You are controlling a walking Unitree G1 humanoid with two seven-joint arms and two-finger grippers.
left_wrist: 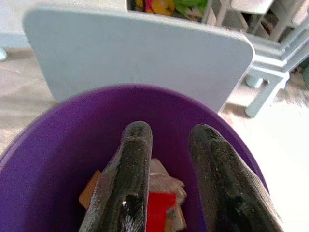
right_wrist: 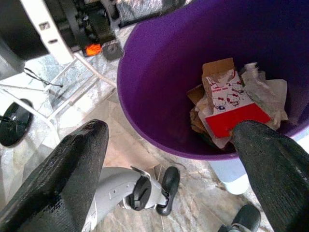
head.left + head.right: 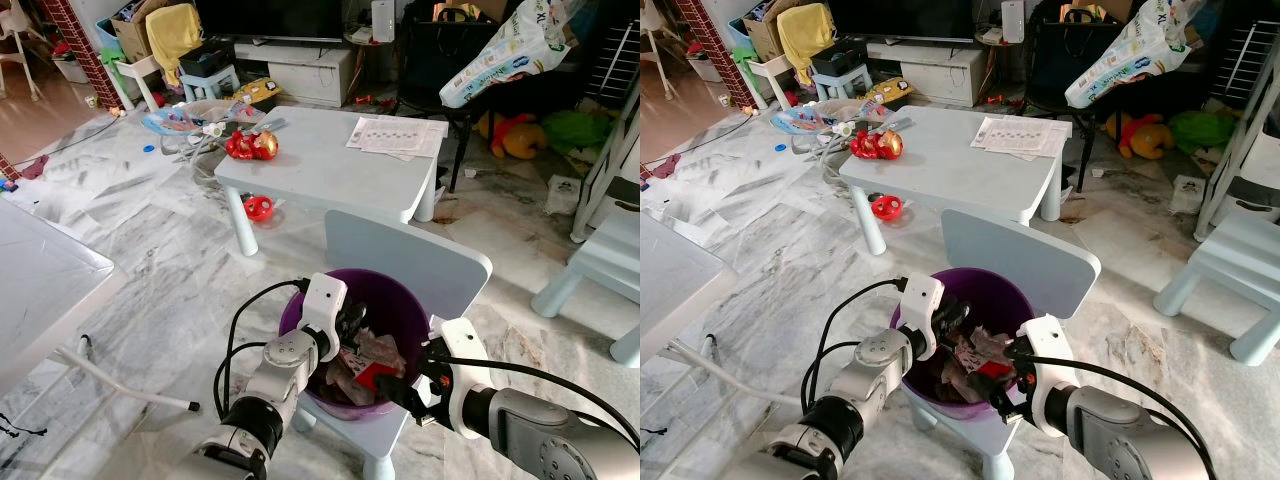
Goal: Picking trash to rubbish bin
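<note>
A purple bin (image 3: 392, 281) stands on the seat of a small pale-blue chair (image 3: 400, 252) right in front of me. Inside lies trash (image 2: 227, 106): a red and white printed carton, brown card and crumpled wrappers. My left gripper (image 3: 351, 322) hangs over the bin's left inner side, open, with nothing between its fingers (image 1: 137, 145); the trash (image 1: 161, 203) lies below them. My right gripper (image 3: 402, 390) sits at the bin's near right rim, open wide and holding nothing, one finger (image 2: 72, 159) outside the rim.
Behind the chair stands a low pale table (image 3: 340, 165) with a red toy (image 3: 250, 145) and papers (image 3: 395, 135). A white table (image 3: 40, 280) is at my left, a pale stool (image 3: 600, 260) at the right. Clutter lines the far wall.
</note>
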